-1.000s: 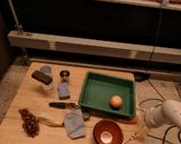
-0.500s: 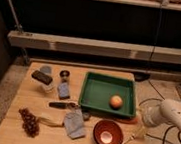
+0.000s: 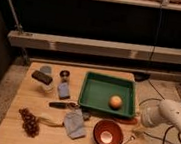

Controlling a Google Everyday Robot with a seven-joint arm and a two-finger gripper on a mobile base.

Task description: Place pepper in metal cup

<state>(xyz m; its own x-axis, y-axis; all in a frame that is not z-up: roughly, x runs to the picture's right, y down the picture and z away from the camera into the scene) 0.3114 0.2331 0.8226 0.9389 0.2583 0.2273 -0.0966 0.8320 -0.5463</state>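
Across the middle of the scene stood a wooden table. From the right, the robot's white arm reached in, and its gripper sat low by the table's near right part, just on the near side of the green tray. I could not tell whether the gripper was open or had hold of anything. A red-brown bowl sat near the front edge, with a blue cloth to its left. An orange fruit lay in the tray. The pepper, seemingly the reddish streak by the tray's near right corner, lay on the table just beside the gripper. The metal cup stood left of the tray, well apart from the pepper.
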